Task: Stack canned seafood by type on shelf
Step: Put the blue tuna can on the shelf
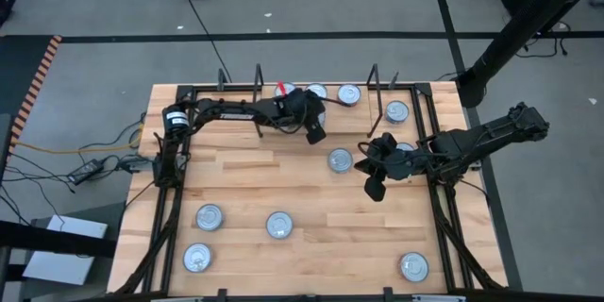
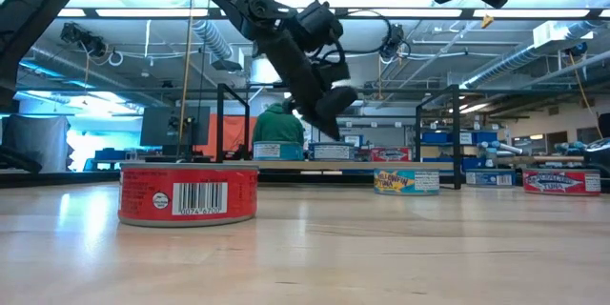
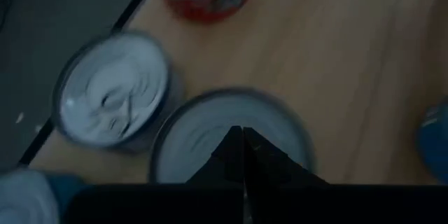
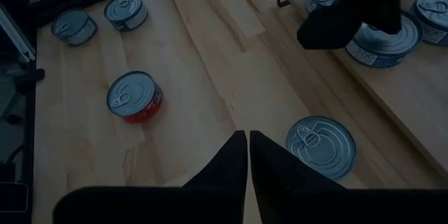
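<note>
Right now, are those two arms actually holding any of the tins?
No. The left gripper over the shelf and the right gripper are both shut on nothing.

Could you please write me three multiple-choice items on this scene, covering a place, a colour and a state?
1. Where is the left gripper?
A. By the tins at the shelf, on the table's far side
B. Over the table's near edge
C. Off the table

2. What colour is the side label of the tin nearest the low camera?
A. Blue
B. Red
C. Green

3. How are the left gripper's fingers?
A. Wide open
B. Shut on a red tin
C. Shut with nothing between them

Answers:
1 A: the high view shows it beside the shelf's tins.
2 B: the low view shows a red label with a barcode.
3 C: the left wrist view shows the tips together above a lid.
</note>
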Controlling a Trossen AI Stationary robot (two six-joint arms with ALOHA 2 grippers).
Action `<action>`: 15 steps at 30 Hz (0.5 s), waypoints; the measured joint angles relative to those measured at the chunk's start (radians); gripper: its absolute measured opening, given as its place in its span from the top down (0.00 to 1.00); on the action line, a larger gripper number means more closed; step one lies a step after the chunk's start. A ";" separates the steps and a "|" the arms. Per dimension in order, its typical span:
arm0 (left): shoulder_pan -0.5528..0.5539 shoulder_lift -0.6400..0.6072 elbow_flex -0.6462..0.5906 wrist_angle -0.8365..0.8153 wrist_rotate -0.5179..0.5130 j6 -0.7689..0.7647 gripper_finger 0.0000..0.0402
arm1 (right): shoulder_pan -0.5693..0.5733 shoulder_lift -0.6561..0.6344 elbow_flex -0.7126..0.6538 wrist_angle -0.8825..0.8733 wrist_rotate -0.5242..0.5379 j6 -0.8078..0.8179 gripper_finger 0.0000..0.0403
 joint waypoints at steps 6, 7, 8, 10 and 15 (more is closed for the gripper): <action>0.000 0.026 0.001 -0.006 0.007 0.006 1.00 | -0.009 0.000 0.000 0.000 0.000 -0.001 0.93; 0.000 0.032 0.004 0.000 0.025 0.005 1.00 | -0.010 0.000 0.000 0.000 0.000 -0.001 0.93; -0.002 0.035 0.004 0.009 0.025 0.004 1.00 | -0.011 0.000 0.000 0.001 0.001 -0.001 0.93; -0.006 0.037 0.004 0.019 0.026 0.004 1.00 | -0.013 0.000 0.000 0.000 0.001 0.000 0.93; -0.005 0.038 0.002 0.035 0.027 0.005 1.00 | -0.013 0.000 0.000 0.004 0.002 0.000 0.93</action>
